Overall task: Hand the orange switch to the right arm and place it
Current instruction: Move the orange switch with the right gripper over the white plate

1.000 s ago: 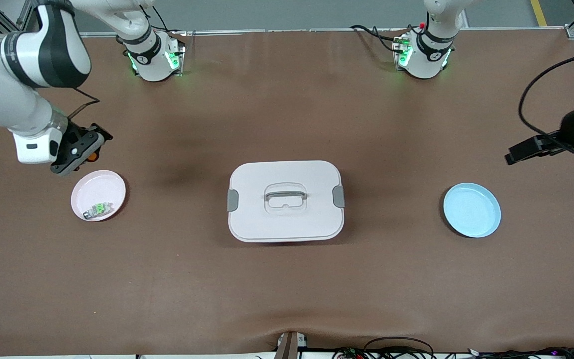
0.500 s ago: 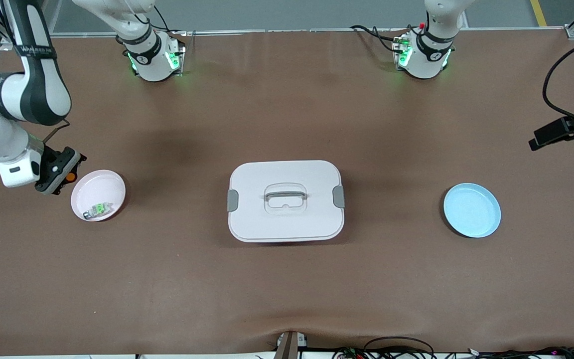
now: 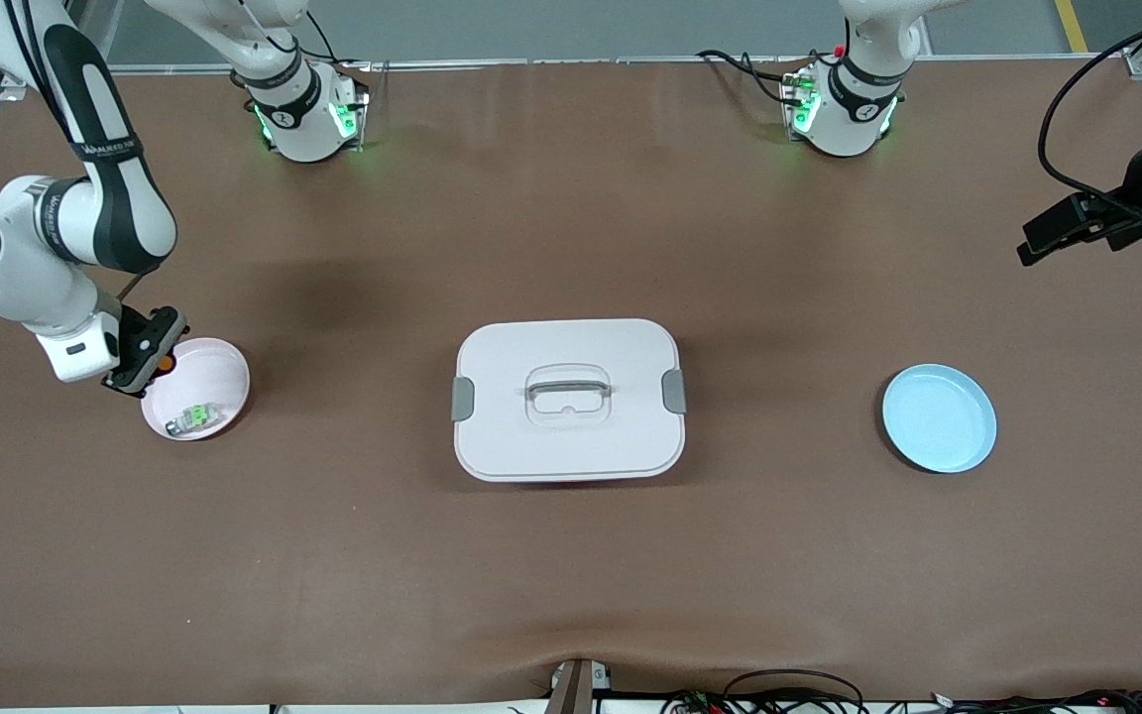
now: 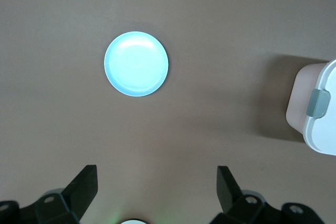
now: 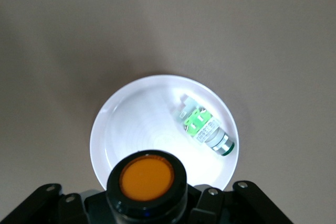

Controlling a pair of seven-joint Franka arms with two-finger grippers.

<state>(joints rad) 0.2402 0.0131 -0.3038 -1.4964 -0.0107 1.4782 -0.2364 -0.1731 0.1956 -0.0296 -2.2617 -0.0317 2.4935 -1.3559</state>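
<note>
Placing step now, by the look of it: handover seems done. Right gripper (image 3: 147, 359) clamped tight on the orange switch (image 5: 147, 176), orange end facing up, hanging right over the rim of the pink plate (image 3: 219, 362) at the right arm's end of the table. So switch sits pinched in the jaws, directly above the plate's edge, not yet resting on it.

Already lying in that plate: grey part with a green top (image 5: 203, 124), just off to the side of the switch, apart from it.

Next move probably calls for nudging in over the bare middle of the plate, lowering, then letting go, without landing on the green-topped part.

Further out: white lidded box (image 3: 568, 399) mid-table, blue plate (image 4: 136, 63) near the left arm's end.

Left gripper (image 4: 157, 184) spread wide, holding nothing, waiting up above the table near the blue plate.
</note>
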